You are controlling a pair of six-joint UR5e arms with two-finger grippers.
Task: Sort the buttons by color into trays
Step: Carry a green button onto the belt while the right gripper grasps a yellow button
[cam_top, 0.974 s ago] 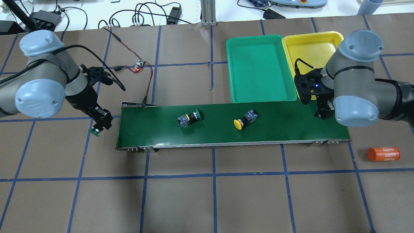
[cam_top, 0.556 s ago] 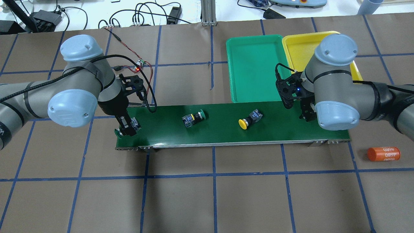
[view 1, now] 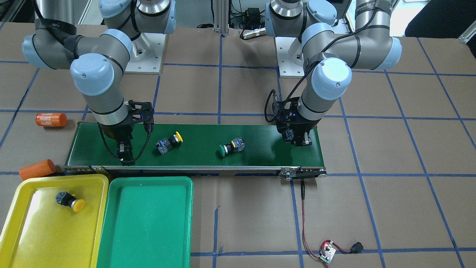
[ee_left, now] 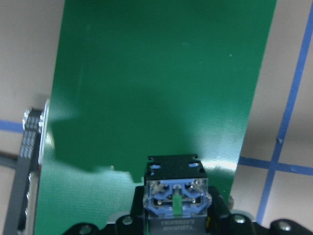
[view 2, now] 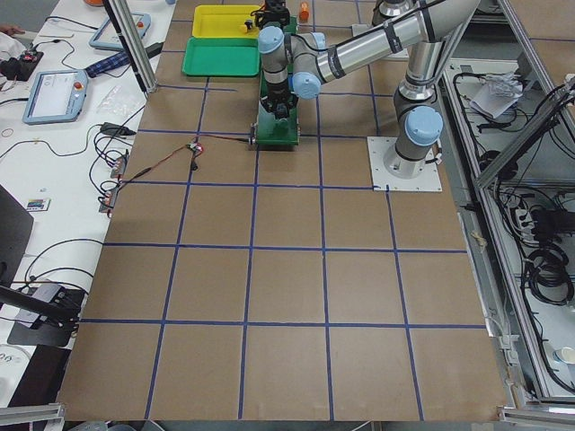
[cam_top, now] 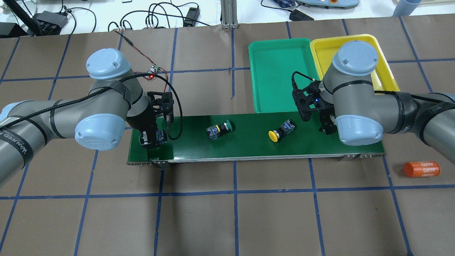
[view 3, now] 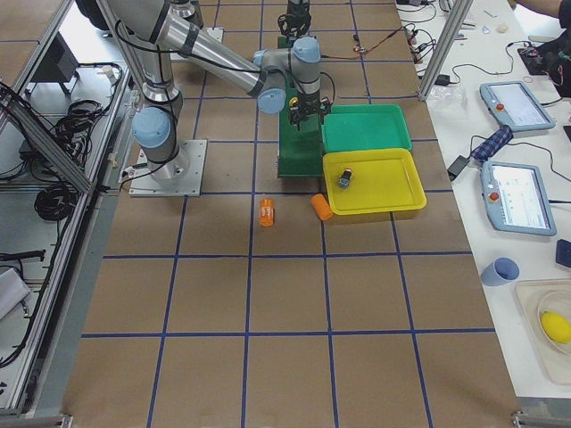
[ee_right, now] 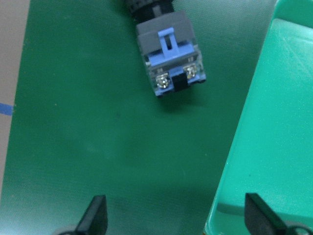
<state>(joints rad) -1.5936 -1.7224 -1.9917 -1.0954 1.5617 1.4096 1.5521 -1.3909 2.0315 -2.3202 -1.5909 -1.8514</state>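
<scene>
The left gripper (cam_top: 151, 139) clamps a blue-bodied button (ee_left: 174, 195), its wrist pointing straight down over the conveyor belt's (cam_top: 249, 146) left end. The right gripper (ee_right: 178, 223) hangs low over the belt's right end with its jaws spread wide and empty, near a yellow button (cam_top: 279, 131) and beside the green tray (cam_top: 280, 78).

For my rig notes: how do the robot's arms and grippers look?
The left arm and right arm are silver-grey tubes with rounded light-blue joint caps. A black cable, tied by black bands, runs along each; one left band bears white lettering. The left gripper and right gripper are dark and two-fingered, below black camera mounts with a blue light.
</scene>
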